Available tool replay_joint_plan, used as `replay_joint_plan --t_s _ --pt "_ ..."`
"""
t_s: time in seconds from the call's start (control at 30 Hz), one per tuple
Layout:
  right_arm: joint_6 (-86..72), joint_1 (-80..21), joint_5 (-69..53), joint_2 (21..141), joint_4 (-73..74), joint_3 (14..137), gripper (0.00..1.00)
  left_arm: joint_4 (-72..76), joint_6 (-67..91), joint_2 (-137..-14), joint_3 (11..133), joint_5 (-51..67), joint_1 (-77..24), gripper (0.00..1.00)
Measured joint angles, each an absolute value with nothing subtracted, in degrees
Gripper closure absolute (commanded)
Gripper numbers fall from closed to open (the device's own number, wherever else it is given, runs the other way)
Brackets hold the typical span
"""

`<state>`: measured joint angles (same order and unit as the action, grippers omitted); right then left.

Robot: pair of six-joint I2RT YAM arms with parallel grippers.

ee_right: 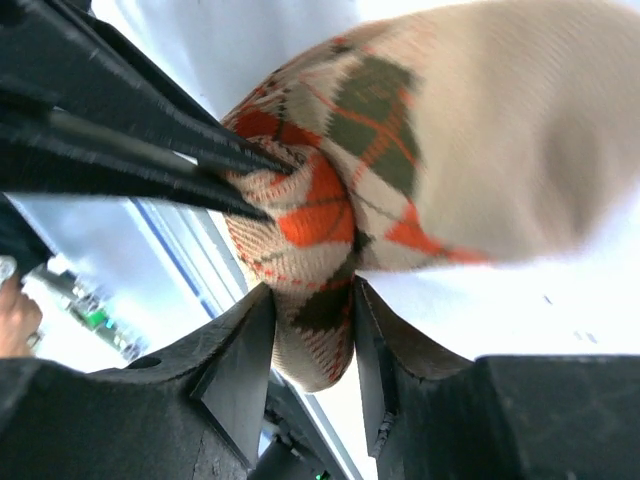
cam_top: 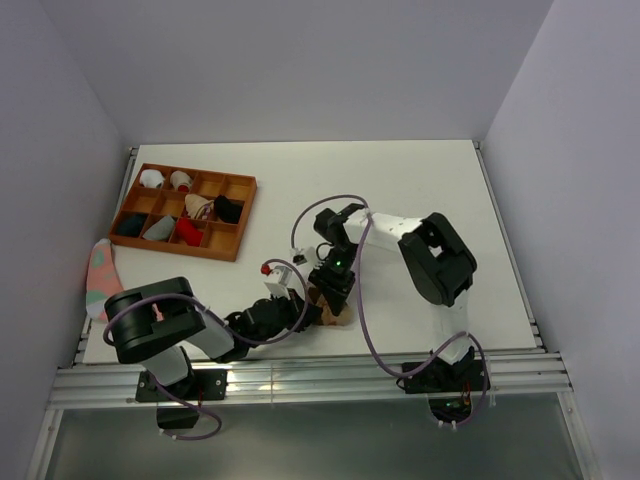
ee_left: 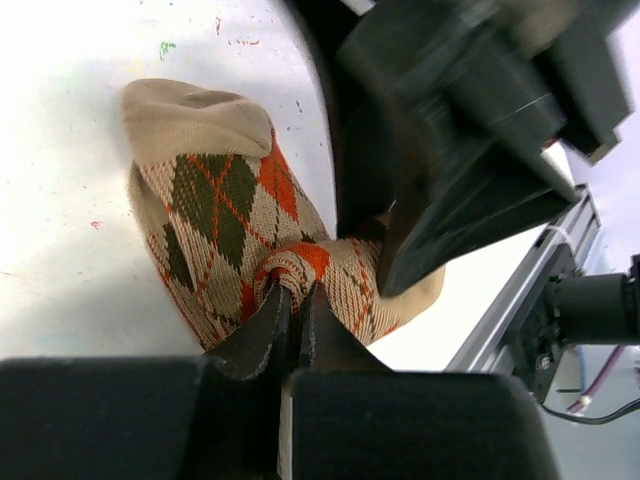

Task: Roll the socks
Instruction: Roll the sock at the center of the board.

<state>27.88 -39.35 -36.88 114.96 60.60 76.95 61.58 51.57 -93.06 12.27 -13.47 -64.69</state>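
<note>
argyle sock (ee_left: pixel 220 200), bunched on table (ee_left: pixel 60 150). left gripper (ee_left: pixel 297 300) clamped tight on a fold at the sock's middle. right gripper (ee_right: pixel 312 300) opening around the sock's rolled end.

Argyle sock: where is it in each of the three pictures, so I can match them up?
Top external: argyle sock at the table's near edge, centre, only a tan corner showing.
Left wrist: centre-left, across the middle of the frame.
Right wrist: upper right, a fold hanging down to lower centre.
Shared landmark: the left gripper, pinching the sock's orange fold.
</note>
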Motion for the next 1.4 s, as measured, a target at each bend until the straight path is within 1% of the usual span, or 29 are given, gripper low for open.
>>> replay_joint_plan --t_s 0.27,0.33,0.57,0.77,0.93,1.07,1.2,1.4 --pt "27.35 -35.22 -36.25 107.77 54.63 72.25 0.55 64.03 56.77 -96.68 13.34 -13.34 -64.64 1.0" --pt "27.77 -34.04 -35.99 105.71 53.04 71.2 0.52 65.39 58.24 -97.93 13.45 -12.97 -64.64 1.0" --pt "30.87 -31.68 -35.14 98.08 48.6 67.37 0.51 69.52 63.48 -101.06 12.6 -12.05 -64.64 1.0" --pt "35.83 -31.66 -33.87 89.06 45.52 60.86 0.48 70.26 67.44 -102.02 12.6 -11.05 -64.42 1.0" --pt "40.66 -31.73 -33.32 78.43 42.22 52.73 0.46 68.03 69.34 -101.36 13.39 -8.14 -62.67 1.0" --pt "43.42 -33.17 -32.45 72.49 39.88 47.18 0.43 63.33 69.82 -100.01 15.27 -4.82 -61.17 1.0" --pt "44.8 -38.17 -30.7 66.92 37.34 41.82 0.41 57.56 69.93 -98.41 17.37 -0.93 -59.11 1.0" --pt "46.17 -43.07 -29.04 62.54 34.3 37.54 0.38 51.55 69.91 -97.56 19.9 5.13 -55.86 1.0"
